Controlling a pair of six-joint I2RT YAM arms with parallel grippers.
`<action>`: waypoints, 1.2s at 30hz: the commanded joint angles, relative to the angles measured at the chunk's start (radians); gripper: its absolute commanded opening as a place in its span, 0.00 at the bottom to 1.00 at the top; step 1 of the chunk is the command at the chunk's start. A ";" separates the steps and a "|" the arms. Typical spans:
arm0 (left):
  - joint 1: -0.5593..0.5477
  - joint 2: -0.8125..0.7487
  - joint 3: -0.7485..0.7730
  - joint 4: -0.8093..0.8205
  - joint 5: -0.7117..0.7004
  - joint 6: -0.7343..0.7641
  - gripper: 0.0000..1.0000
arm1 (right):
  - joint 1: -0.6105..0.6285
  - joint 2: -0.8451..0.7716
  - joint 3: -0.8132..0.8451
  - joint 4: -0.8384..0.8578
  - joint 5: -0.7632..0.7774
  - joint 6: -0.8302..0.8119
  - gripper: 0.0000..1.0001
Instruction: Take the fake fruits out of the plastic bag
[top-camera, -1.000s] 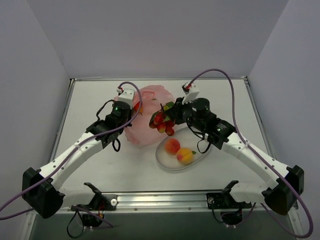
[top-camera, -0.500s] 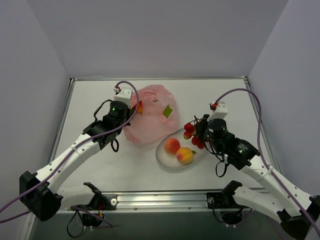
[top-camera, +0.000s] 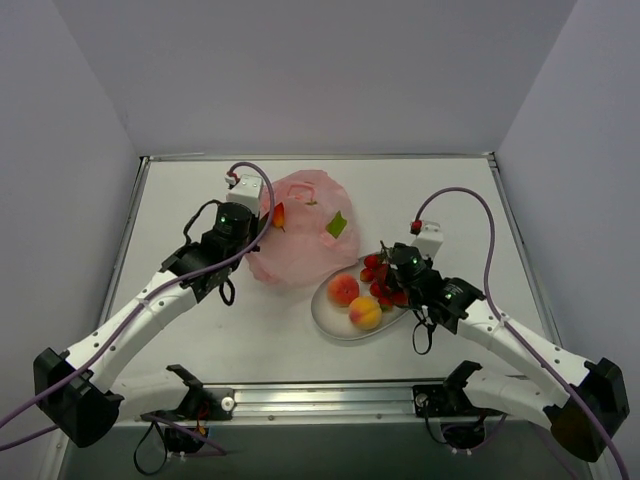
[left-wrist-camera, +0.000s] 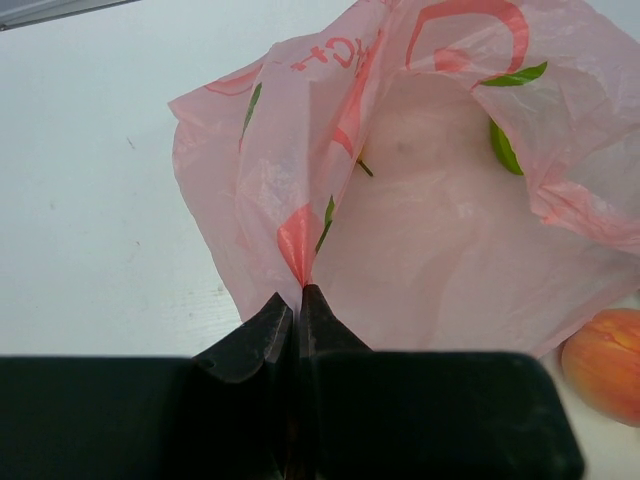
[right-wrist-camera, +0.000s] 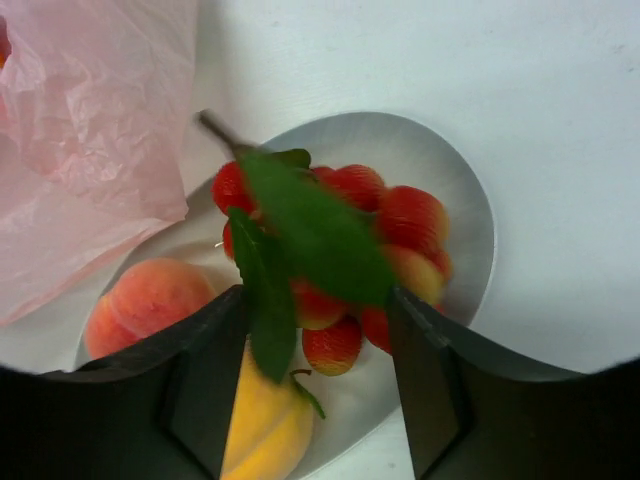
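The pink plastic bag (top-camera: 300, 235) lies crumpled at the table's middle, mouth toward the left wrist camera. My left gripper (top-camera: 268, 214) is shut on a pinched fold of the bag (left-wrist-camera: 420, 210) at its rim. Green leaves (left-wrist-camera: 505, 150) show through the plastic. My right gripper (top-camera: 388, 281) hangs open over the white plate (top-camera: 328, 322). Between and beyond its spread fingers sits a bunch of red fruits (right-wrist-camera: 400, 225) with blurred green leaves (right-wrist-camera: 310, 230), not squeezed. A peach-orange fruit (right-wrist-camera: 150, 300) and a yellow fruit (right-wrist-camera: 265, 420) lie on the plate (right-wrist-camera: 470, 210).
A green leaf (top-camera: 337, 222) shows on the bag's right side. Bare white tabletop (top-camera: 190, 190) surrounds the bag and plate, bounded by grey walls. The peach (left-wrist-camera: 605, 365) shows at the left wrist view's right edge.
My right arm carried the red bunch from the bag's mouth down and right to the plate, then its jaws opened. The left gripper has kept its hold on the bag.
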 joint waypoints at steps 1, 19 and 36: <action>-0.008 -0.038 0.015 0.001 0.010 0.019 0.02 | -0.002 0.023 0.020 0.075 0.061 0.009 0.58; -0.019 -0.087 -0.088 0.128 -0.042 0.066 0.02 | 0.094 0.377 0.323 0.547 -0.330 -0.244 0.47; -0.025 0.024 -0.158 0.219 -0.074 0.134 0.02 | 0.093 0.947 0.590 0.770 -0.611 -0.302 0.85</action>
